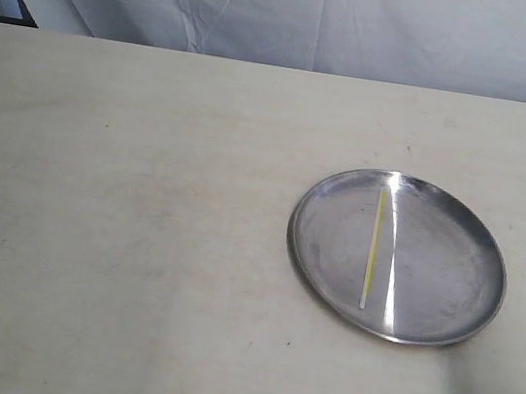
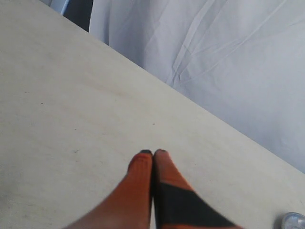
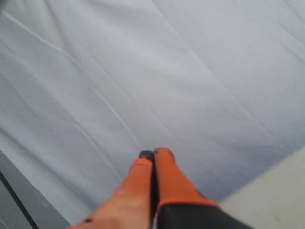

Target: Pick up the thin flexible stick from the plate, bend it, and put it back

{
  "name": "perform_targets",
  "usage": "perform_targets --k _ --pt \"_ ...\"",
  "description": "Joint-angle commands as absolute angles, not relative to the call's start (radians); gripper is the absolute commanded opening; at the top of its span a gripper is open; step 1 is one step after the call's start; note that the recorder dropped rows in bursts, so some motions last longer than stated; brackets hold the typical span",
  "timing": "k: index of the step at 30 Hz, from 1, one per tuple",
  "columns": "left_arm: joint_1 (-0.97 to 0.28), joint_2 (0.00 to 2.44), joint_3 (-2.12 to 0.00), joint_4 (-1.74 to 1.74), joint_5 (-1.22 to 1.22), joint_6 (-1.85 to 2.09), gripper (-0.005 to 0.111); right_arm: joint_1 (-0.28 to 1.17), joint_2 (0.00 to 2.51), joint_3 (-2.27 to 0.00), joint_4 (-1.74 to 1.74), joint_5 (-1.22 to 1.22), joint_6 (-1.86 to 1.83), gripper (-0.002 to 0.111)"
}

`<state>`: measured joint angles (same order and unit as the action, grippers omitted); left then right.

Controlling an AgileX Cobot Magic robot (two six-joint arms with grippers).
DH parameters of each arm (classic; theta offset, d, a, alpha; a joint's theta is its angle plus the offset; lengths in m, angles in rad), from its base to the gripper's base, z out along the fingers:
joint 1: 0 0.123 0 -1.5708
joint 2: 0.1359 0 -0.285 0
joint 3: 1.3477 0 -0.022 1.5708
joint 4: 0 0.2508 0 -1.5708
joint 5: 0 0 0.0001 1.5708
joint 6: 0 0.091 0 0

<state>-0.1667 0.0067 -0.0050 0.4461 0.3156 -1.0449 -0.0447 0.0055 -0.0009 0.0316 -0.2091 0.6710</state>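
Observation:
The thin flexible stick (image 1: 372,248), a bright yellow strand with a pale near end, lies straight in the plate (image 1: 462,245), a shiny round silver dish on the right half of the table. A white glare streak runs beside it. Neither arm shows in the exterior view. In the left wrist view my left gripper (image 2: 153,153) is shut, its orange fingers pressed together with nothing between them, above bare table; a sliver of the plate (image 2: 293,220) shows at the frame's corner. My right gripper (image 3: 154,154) is shut and empty, pointing at the white backdrop cloth.
The pale wooden table (image 1: 123,217) spreads wide to the left of the plate. A wrinkled white cloth (image 1: 317,19) hangs behind the table's far edge. A dark object (image 1: 15,5) sits at the far left corner.

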Motion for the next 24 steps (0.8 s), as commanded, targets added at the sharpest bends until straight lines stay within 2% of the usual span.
perform_targets --k 1,4,7,14,21,23,24 --pt "-0.173 0.000 0.000 0.453 0.312 -1.044 0.000 -0.049 0.000 0.000 0.255 -0.475 0.614 0.000" --pt "-0.173 0.000 0.000 0.455 0.312 -1.044 0.000 -0.049 0.000 0.000 0.415 -0.579 0.589 0.000" --pt "-0.173 0.000 0.000 0.455 0.312 -1.044 0.000 -0.049 0.000 0.000 0.420 -0.670 0.601 0.000" --pt "-0.173 0.000 0.000 0.455 0.312 -1.044 0.000 -0.049 0.034 -0.135 0.604 -0.668 0.585 0.000" --pt "-0.173 0.000 0.000 0.455 0.312 -1.044 0.000 -0.049 0.331 -0.225 0.361 -0.651 0.348 0.000" --pt "-0.173 0.000 0.000 0.455 0.312 -1.044 0.000 -0.049 0.455 -0.288 0.167 -0.542 0.310 0.000" --pt "-0.173 0.000 0.000 0.455 0.312 -1.044 0.000 -0.049 0.543 -0.355 0.055 -0.398 0.288 0.000"
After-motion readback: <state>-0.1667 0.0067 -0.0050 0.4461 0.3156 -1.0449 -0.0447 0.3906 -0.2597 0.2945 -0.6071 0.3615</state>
